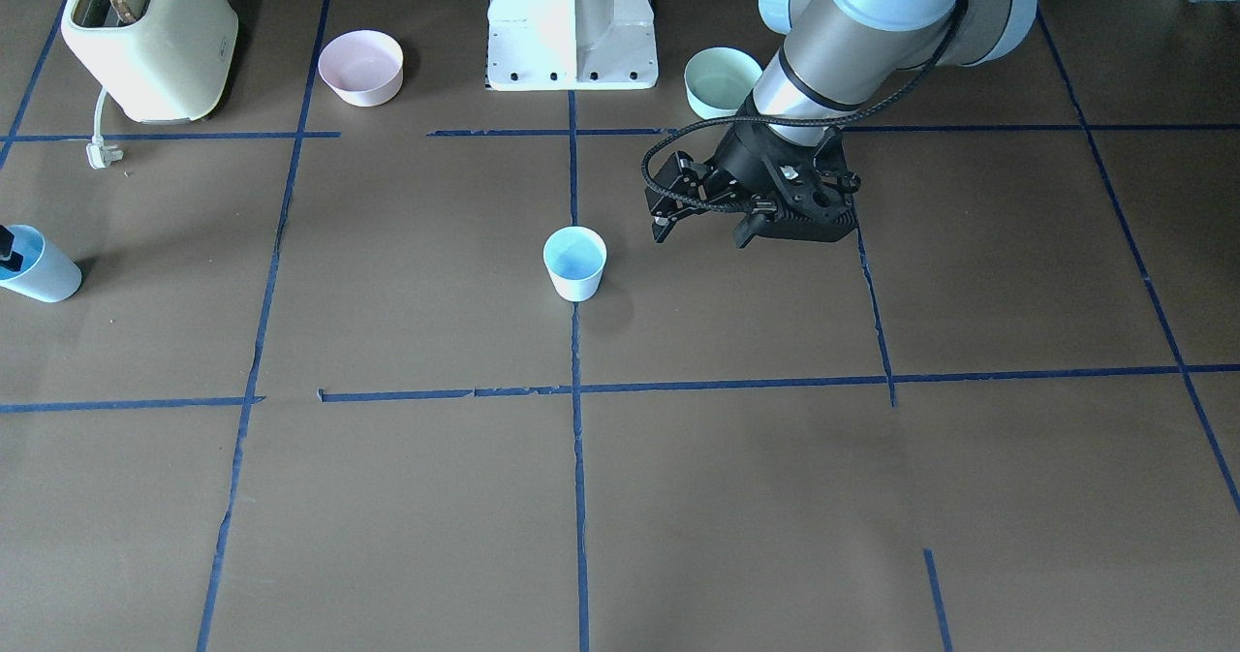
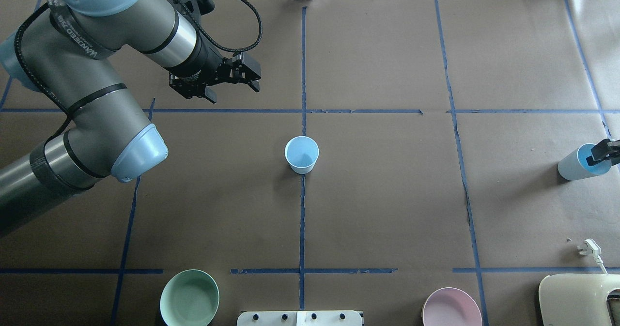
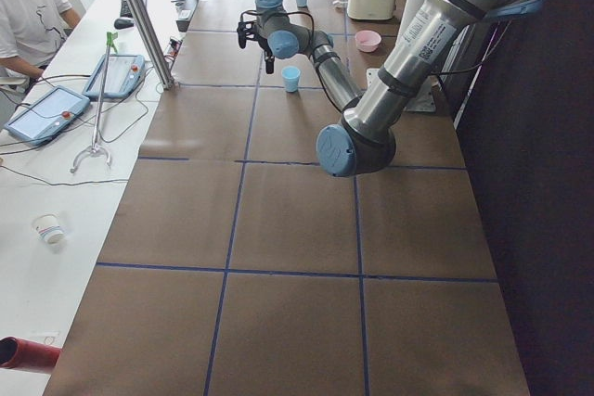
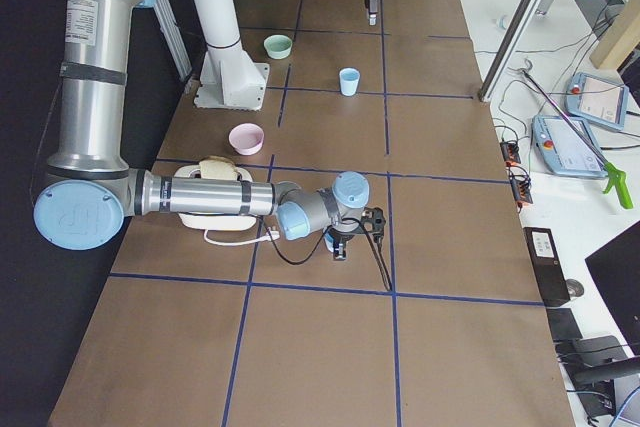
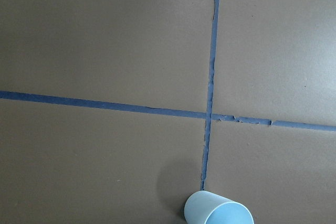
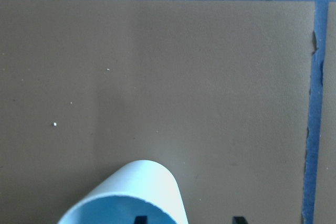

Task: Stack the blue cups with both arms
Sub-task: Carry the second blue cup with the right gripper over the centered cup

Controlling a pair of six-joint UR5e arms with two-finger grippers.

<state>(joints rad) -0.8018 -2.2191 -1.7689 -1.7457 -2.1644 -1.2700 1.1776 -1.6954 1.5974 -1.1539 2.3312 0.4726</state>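
Observation:
One pale blue cup [image 1: 574, 263] stands upright on the centre tape line; it also shows in the overhead view [image 2: 302, 154] and at the bottom of the left wrist view [image 5: 218, 211]. My left gripper [image 2: 232, 85] is open and empty, hovering beyond and to the left of this cup. The second blue cup [image 2: 579, 163] stands at the table's right edge, also seen in the front view [image 1: 39, 266]. My right gripper [image 2: 600, 154] is open at its rim. In the right wrist view, one fingertip [image 6: 139, 219] is inside the cup [image 6: 131, 192] and the other is outside.
A mint-green bowl [image 2: 189, 298] and a pink bowl [image 2: 451, 307] sit near the white pedestal [image 1: 572, 27]. A cream toaster [image 1: 150, 37] with a loose plug [image 1: 102, 153] stands at the near right corner. An operator [image 3: 28, 6] sits beyond the table's far side.

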